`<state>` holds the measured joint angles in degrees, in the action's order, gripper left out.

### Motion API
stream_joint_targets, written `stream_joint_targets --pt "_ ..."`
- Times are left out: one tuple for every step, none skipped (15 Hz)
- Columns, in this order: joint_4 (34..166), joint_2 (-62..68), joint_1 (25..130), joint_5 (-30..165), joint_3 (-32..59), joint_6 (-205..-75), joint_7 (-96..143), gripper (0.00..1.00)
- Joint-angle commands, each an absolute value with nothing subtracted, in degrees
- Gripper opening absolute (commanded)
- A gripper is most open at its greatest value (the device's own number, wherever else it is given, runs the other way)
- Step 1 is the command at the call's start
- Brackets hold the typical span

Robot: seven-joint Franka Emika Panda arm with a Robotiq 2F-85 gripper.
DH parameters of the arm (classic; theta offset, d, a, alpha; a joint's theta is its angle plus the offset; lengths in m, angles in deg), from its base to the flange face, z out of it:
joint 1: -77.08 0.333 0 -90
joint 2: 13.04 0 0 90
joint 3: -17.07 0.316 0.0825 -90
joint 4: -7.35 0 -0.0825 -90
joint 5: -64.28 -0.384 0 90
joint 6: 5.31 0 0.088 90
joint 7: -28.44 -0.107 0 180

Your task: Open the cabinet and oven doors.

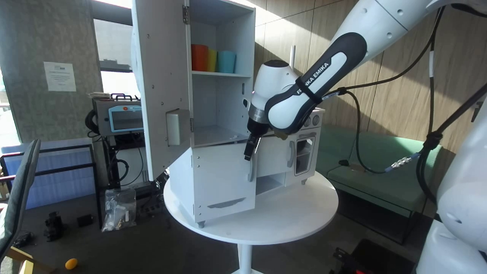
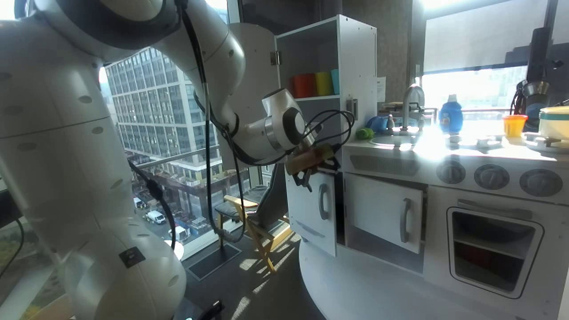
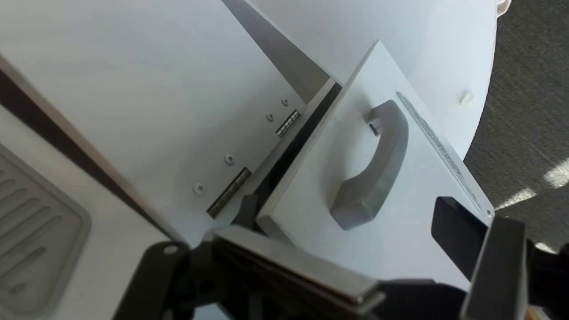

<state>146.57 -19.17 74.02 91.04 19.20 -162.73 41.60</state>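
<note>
The lower cabinet door (image 1: 224, 179) stands ajar, with a dark gap along its handle-side edge in an exterior view (image 2: 313, 204). My gripper (image 1: 250, 153) is at this door's upper handle-side corner. In the wrist view my gripper (image 3: 351, 222) is open, with one finger at the dark gap beside the door edge and the other in front of the door face. The grey handle (image 3: 378, 164) lies ahead of the fingers, ungripped. Finger contact is unclear. The middle cabinet door (image 2: 378, 209) is ajar. The oven door (image 2: 489, 262) looks shut. The tall upper door (image 1: 163, 76) is wide open.
The kitchen stands on a round white table (image 1: 289, 217). Orange (image 1: 199, 57), yellow and blue cups sit on the upper shelf. A faucet (image 2: 406, 111) and blue bottle (image 2: 450, 116) are on the counter. Cables hang along the arm.
</note>
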Motion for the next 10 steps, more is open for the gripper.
stream_joint_targets --pt "148.75 -21.52 75.77 90.91 19.18 -161.14 43.78 1.00" --pt "149.75 -22.29 76.26 90.57 19.23 -161.27 44.49 1.00" --pt "151.10 -23.29 76.95 89.71 19.25 -161.29 45.76 1.00" --pt "152.56 -24.60 77.58 89.18 19.40 -160.72 46.43 1.00" --pt "153.85 -25.84 77.91 89.45 19.63 -160.39 46.01 1.00" --pt "155.54 -27.72 78.13 90.33 19.98 -159.89 45.24 1.00" --pt "157.29 -29.72 78.23 91.34 20.46 -159.75 44.15 1.00" --pt "159.18 -31.91 78.56 91.42 20.77 -159.84 44.04 1.00" --pt "161.10 -34.22 78.90 91.21 21.07 -160.25 44.03 1.00" --pt "163.64 -36.79 79.39 91.09 20.85 -163.22 45.16 1.00"
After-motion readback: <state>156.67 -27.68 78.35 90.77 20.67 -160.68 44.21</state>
